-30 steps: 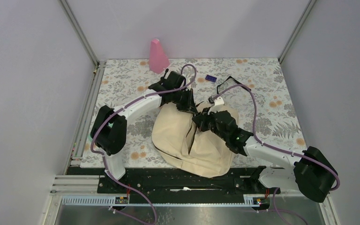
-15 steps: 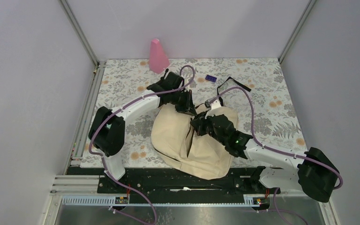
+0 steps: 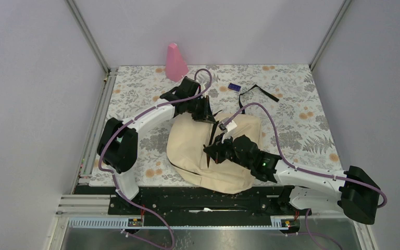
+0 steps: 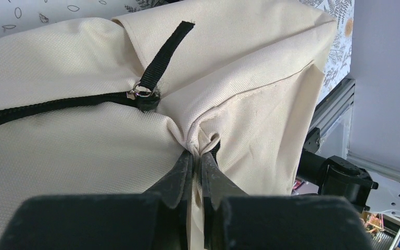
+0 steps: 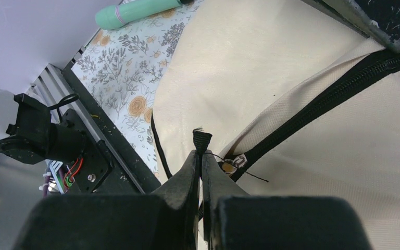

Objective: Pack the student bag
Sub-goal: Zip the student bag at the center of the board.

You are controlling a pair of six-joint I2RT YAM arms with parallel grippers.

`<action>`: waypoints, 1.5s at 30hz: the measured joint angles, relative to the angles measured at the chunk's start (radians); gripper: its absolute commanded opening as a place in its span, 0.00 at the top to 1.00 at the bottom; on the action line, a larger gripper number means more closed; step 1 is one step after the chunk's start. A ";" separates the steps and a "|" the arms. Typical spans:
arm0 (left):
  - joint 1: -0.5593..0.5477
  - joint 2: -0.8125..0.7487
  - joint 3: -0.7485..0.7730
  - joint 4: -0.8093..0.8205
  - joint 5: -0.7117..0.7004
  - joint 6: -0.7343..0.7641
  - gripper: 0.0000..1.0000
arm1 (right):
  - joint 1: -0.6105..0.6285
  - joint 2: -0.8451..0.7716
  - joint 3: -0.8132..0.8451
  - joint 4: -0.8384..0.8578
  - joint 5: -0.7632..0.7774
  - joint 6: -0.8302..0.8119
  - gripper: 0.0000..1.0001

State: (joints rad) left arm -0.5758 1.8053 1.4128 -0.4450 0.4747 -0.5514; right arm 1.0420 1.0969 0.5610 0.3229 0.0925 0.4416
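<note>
Sprawling over the middle of the floral desk [image 3: 302, 99] toward six o'clock lies one cream student bag [image 3: 192, 151], with two hands on it. The left hand [image 4: 198, 156] is pinched shut on a fold of fabric at the bag's twelve o'clock edge, and the right hand [image 5: 200, 156] is clamped on one black zipper pull tab [image 5: 202, 139]. Beyond the bag stand one pink cone [image 3: 175, 62] at eleven o'clock, and one black strap [image 3: 258, 91] and one small blue item [image 3: 234, 87] near one o'clock.
</note>
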 measured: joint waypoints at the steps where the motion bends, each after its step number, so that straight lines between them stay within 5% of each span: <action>1: 0.002 0.000 0.000 0.002 -0.003 0.000 1.00 | 0.000 0.000 0.000 0.000 0.000 0.000 1.00; 24: 0.083 0.000 0.000 -0.007 -0.035 0.001 1.00 | 0.058 -0.017 -0.043 -0.014 0.004 0.029 1.00; 25: 0.087 0.000 0.000 -0.010 -0.035 0.002 0.95 | 0.058 -0.017 -0.056 -0.003 0.003 0.038 1.00; 29: 0.089 -0.010 0.000 -0.017 -0.040 0.021 0.48 | 0.062 -0.023 -0.093 0.027 0.002 0.066 1.00; 32: 0.093 -0.053 -0.003 -0.002 -0.092 0.047 0.30 | 0.073 -0.042 -0.106 0.026 -0.007 0.080 1.00; 36: 0.085 -0.196 -0.061 0.014 -0.179 0.070 0.22 | 0.081 -0.056 -0.110 0.026 -0.007 0.080 1.00; 45: -0.097 -0.440 -0.280 0.033 -0.247 0.068 0.22 | 0.081 -0.056 -0.110 0.026 -0.009 0.079 1.00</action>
State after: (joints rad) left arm -0.6724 1.3651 1.1328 -0.4118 0.2279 -0.4831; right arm 1.1233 1.0412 0.4511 0.3492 0.0834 0.5205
